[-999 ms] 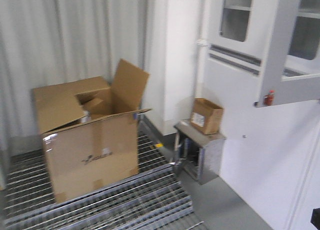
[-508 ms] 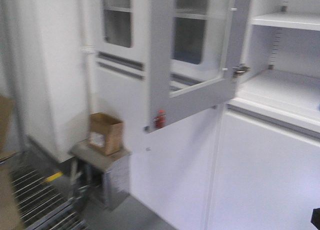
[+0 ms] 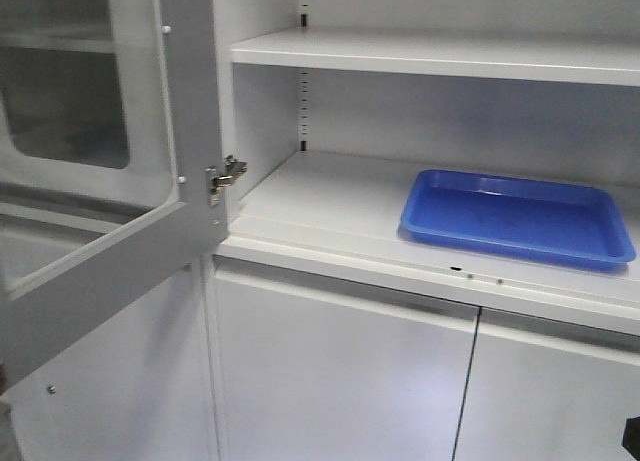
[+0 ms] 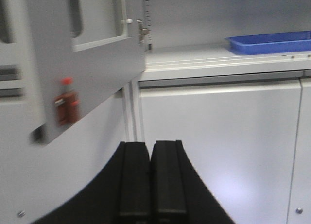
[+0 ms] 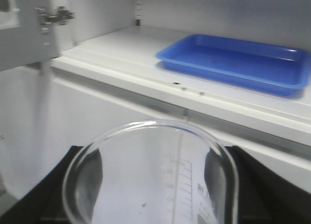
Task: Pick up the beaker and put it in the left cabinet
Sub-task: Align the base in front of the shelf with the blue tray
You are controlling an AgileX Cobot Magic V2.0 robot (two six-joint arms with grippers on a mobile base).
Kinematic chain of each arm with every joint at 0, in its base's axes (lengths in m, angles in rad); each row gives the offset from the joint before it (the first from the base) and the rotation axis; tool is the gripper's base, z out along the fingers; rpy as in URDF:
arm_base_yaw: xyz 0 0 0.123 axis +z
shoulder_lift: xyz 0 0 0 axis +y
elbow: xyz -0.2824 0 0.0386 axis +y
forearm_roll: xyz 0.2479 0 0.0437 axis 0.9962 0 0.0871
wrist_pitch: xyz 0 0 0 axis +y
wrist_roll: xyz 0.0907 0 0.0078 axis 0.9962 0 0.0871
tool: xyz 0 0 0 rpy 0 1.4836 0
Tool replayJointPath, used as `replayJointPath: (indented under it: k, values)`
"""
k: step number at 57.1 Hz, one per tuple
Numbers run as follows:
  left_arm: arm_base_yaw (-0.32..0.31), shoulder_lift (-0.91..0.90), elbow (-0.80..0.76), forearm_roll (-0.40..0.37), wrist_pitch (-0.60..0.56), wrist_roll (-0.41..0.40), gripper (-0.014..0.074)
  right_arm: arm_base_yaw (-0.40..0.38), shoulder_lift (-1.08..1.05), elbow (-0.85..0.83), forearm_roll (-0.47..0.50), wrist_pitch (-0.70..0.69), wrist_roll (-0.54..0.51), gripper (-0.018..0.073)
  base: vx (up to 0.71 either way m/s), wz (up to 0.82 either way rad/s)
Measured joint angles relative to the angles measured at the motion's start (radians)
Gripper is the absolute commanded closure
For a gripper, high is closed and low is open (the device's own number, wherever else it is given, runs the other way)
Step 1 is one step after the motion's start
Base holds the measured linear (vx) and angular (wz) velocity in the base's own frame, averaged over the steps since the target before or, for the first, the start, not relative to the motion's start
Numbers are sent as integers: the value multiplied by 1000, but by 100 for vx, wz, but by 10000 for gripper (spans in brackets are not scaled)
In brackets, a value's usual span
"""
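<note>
In the right wrist view the clear glass beaker [image 5: 150, 180] with white graduation marks fills the lower frame, held between the black fingers [image 5: 85, 178] of my right gripper [image 5: 151, 185], which is shut on it. The pale grey left cabinet [image 3: 330, 196] stands open ahead, its lower shelf [image 5: 112, 51] level with the beaker's rim and beyond it. My left gripper [image 4: 151, 151] is shut with nothing in it, low in front of the cabinet's closed lower doors [image 4: 214, 141]. Neither gripper shows in the front view.
A blue tray [image 3: 515, 218] lies on the right part of the lower shelf. The glazed cabinet door [image 3: 110, 181] hangs open to the left, with a red latch [image 4: 65, 101] near its lower corner. A second shelf [image 3: 430, 56] spans above.
The front view has swung right from the cardboard box and grating, past the open door, to face the open cabinet shelves and blue tray.
</note>
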Motion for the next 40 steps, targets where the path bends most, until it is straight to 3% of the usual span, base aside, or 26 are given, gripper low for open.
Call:
replayJointPath:
  k: [40]
  values:
    - [0,0,0,0,0,0,595,0,0,0,0,0,0,564,31,-35]
